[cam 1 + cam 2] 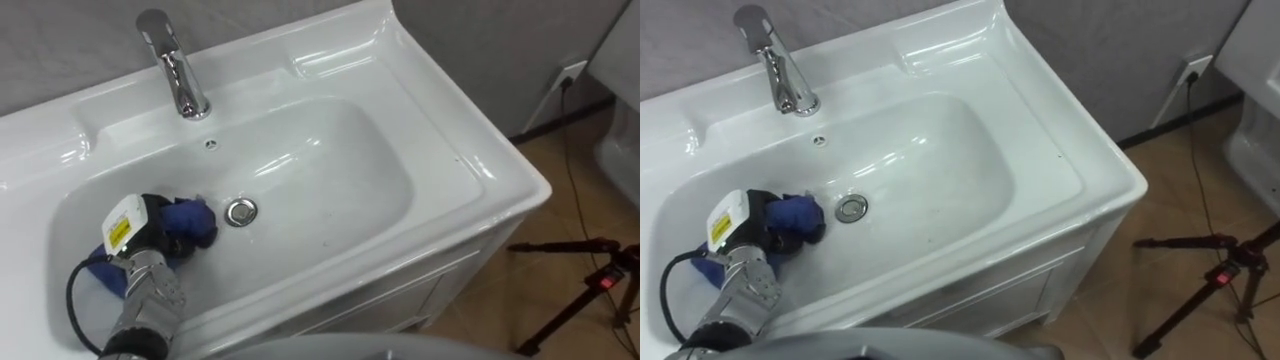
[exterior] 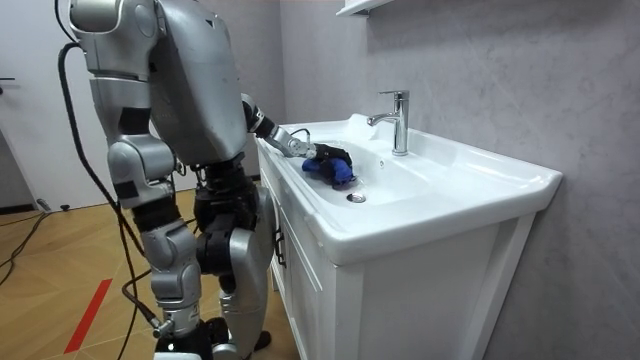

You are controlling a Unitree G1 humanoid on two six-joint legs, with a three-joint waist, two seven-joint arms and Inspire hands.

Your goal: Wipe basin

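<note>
Grey wall backs the white basin (image 1: 470, 170), where we see our left robot hand (image 1: 148, 228) low in the bowl, fingers curled around a blue cloth (image 1: 193, 222) just left of the drain (image 1: 241, 211), well below the chrome faucet (image 1: 176, 70).

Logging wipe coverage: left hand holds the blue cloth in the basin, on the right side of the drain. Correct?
Not quite. The left hand holds the blue cloth in the basin, but on the left side of the drain, not the right. The left eye view shows it.
</note>
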